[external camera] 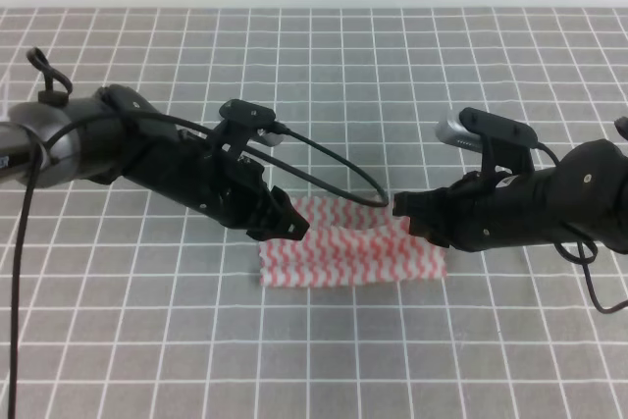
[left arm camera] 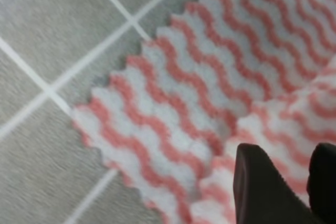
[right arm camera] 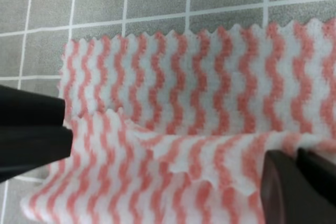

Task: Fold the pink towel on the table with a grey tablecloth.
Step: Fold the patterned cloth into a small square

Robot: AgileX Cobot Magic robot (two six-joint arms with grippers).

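right gripper pinched the towel's raised edge.
left gripper was open and right gripper was closed on the pink towel, half-folded on the grey tablecloth.

The pink towel lies near the middle of the table with a grey tablecloth, folded over itself so that an upper layer rests on a lower one. The left gripper sits at the towel's left end, the right gripper at its right end, the two facing each other across it.
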